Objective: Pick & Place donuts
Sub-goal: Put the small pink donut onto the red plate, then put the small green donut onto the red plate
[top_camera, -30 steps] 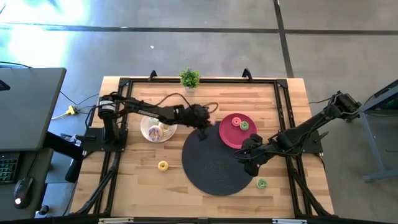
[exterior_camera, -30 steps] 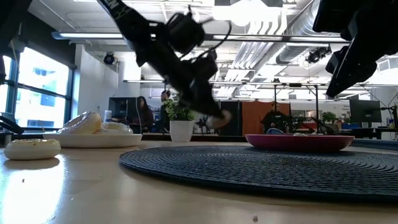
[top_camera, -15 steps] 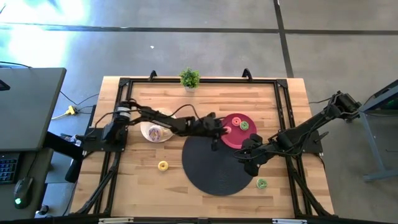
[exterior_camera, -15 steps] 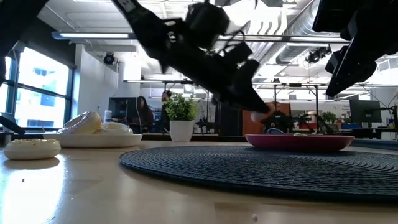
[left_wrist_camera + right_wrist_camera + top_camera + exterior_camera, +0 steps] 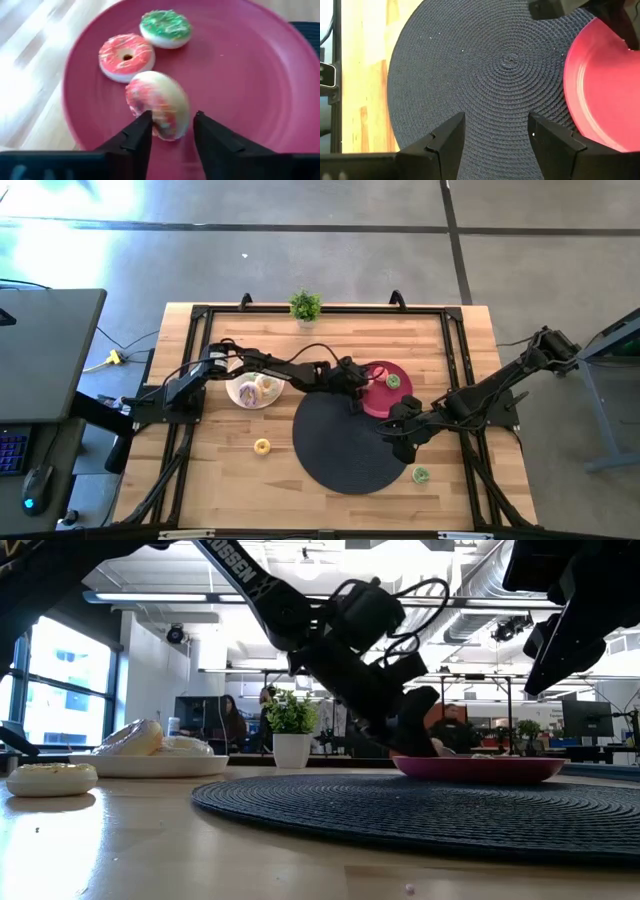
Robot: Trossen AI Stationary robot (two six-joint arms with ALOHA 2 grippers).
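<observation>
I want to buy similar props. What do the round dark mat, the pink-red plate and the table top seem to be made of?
The mat looks like woven cord or fibre: its surface runs in coiled ridges, matte and dark. The pink-red plate looks like smooth plastic or glazed ceramic, evenly coloured with a soft sheen; which one I cannot tell. The table top looks like light wood in joined strips with visible grain.

Bright, even light over the table [image 5: 230,480] from above, shadows short and soft. Glare washes out the floor [image 5: 60,240] at far left. Down low, the window [image 5: 60,690] at left glows, ceiling lights [image 5: 300,595] shine, and the arms go to dark silhouettes. The near table edge is out of focus. At the left wrist, the speckled donut [image 5: 159,104] is soft, slightly blurred.
</observation>
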